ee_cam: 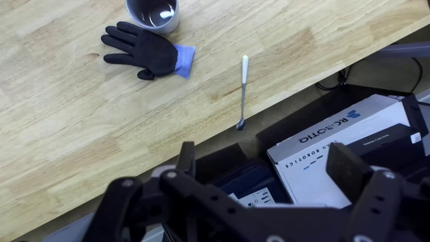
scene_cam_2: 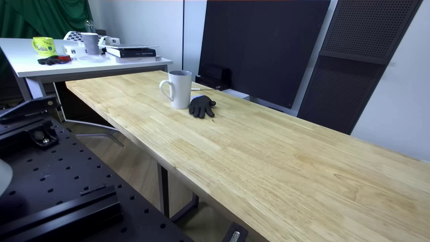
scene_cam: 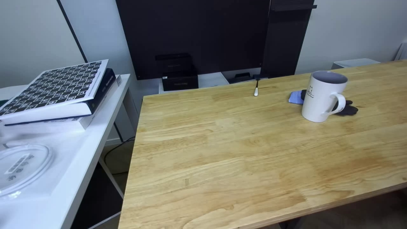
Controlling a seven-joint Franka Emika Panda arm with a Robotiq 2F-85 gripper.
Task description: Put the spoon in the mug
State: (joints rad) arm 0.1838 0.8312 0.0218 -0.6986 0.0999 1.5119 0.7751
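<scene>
The spoon has a white handle and a thin metal stem. In the wrist view the spoon lies on the table with its bowl sticking out past the table edge. It also shows in both exterior views, partly behind the mug in one of them. The white mug stands upright with a dark grey-blue inside; it also shows in an exterior view and, cut by the top edge, in the wrist view. My gripper is open and empty, beyond the table edge on the spoon's bowl side. No exterior view shows it.
A black glove with a blue cuff lies against the mug. Beyond the edge of the wooden table are a white Robotiq box and dark boxes. A white side table holds books.
</scene>
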